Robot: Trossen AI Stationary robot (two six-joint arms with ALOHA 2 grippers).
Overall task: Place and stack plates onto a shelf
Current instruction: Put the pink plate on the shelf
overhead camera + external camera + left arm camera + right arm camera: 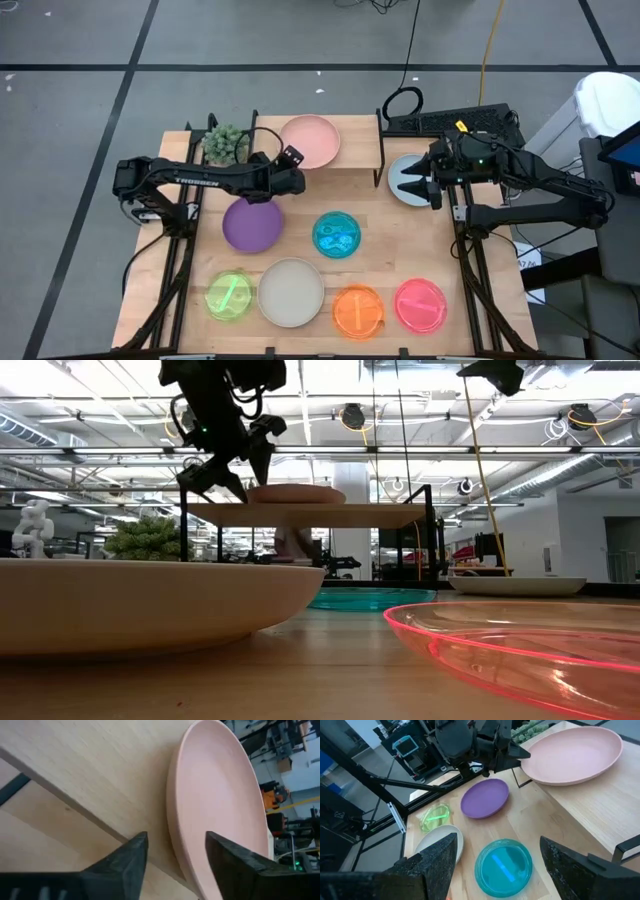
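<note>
The pale pink plate point(310, 140) lies flat on the middle of the light-wood shelf point(350, 165), its base on the shelf top point(100, 775). My left gripper point(175, 845) is open at the plate's near-left rim point(182, 860). One finger stands over the plate's inside and the other over the shelf beside it. My right gripper point(412, 187) hangs open above the grey-blue plate point(395, 168), which lies on the table to the right of the shelf. The purple plate point(252, 225) rests on the table just near of my left gripper.
On the table lie the blue plate point(337, 236), green plate point(230, 295), cream-white plate point(291, 292), orange plate point(358, 310) and hot pink plate point(420, 304). A small potted plant point(225, 143) stands at the shelf's left end. The shelf's right end point(362, 150) is bare wood.
</note>
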